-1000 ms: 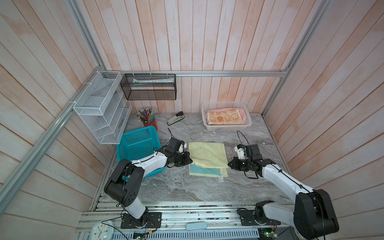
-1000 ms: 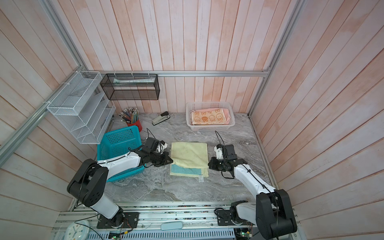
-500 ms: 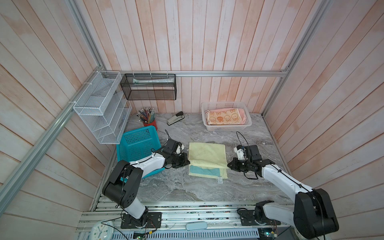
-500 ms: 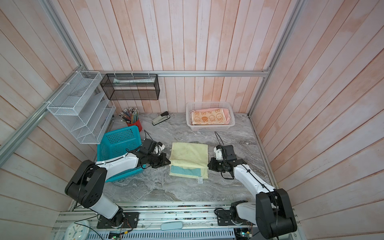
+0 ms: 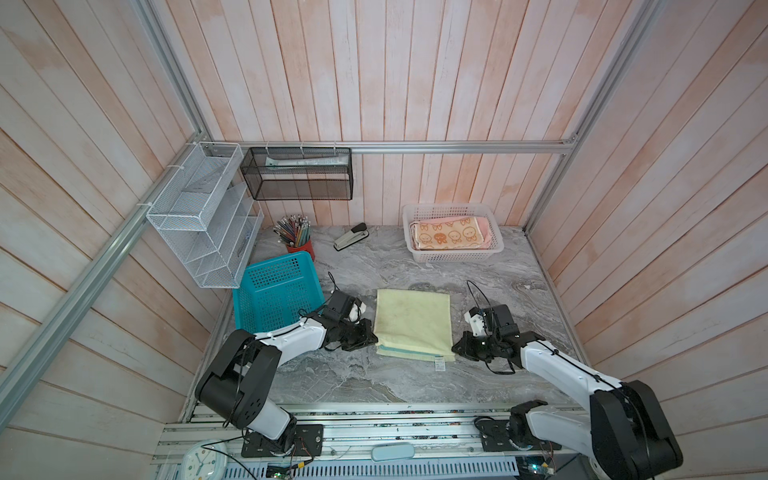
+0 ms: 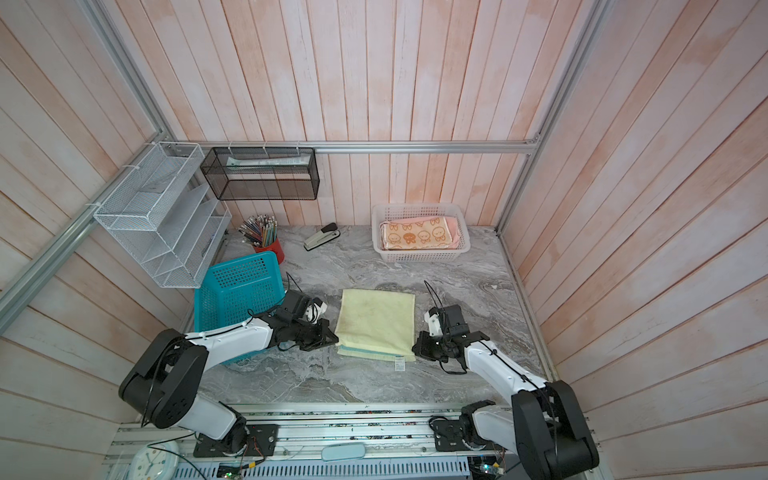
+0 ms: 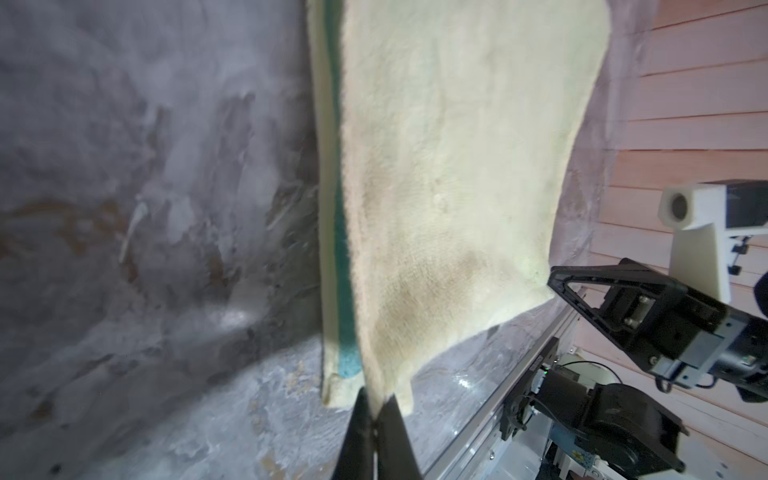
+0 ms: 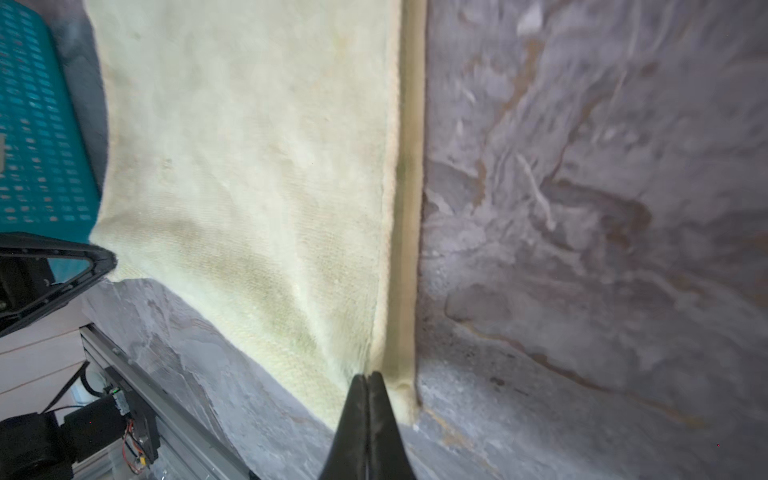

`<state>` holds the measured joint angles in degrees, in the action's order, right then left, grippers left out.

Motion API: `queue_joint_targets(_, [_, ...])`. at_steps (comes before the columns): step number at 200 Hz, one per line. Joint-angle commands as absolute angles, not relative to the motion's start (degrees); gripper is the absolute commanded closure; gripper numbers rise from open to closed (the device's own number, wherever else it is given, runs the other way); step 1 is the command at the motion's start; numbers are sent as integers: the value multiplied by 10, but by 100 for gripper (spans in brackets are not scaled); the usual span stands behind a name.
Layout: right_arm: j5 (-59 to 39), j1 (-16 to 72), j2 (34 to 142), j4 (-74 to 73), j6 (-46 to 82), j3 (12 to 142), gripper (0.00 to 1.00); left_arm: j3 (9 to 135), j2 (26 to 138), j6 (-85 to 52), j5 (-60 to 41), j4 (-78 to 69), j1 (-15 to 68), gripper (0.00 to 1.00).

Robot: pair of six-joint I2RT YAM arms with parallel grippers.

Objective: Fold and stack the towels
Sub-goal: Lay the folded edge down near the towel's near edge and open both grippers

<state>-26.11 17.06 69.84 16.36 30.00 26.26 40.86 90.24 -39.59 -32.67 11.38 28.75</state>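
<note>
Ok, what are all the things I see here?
yellow towel: one, pale yellow, folded, centre
white basket: one, white, back right
bunny towel: one, orange, in white basket
pink towel: one, pink, under bunny towel
teal basket: one, teal, left side
pencil cup: one, red, back left
stapler: one, grey, back middle
wire rack: one, white, left wall
mesh bin: one, black, back wall
clock: one, pale, front left
left tool: one, black, pinching yellow towel
right tool: one, black, pinching yellow towel

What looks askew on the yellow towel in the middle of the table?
The yellow towel is folded unevenly: the top layer stops short of the near edge, so a teal strip of the lower layer shows. Its white label sticks out beyond that edge.
</note>
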Motion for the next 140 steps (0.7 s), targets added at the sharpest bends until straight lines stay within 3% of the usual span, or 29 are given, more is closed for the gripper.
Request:
queue_joint_targets(1, [-269, 174, 721, 121, 303, 269, 100, 400, 931, -404, -337, 72, 293, 100])
queue_joint_targets(45, [-239, 173, 732, 160, 277, 311, 100, 425, 929, -389, -328, 101, 293, 100])
queue_joint_targets(94, [-220, 170, 668, 243, 270, 350, 100, 468, 871, -365, -308, 187, 293, 100])
queue_joint_targets(140, [-209, 170, 621, 273, 293, 323, 100, 428, 832, -381, -319, 187, 298, 100])
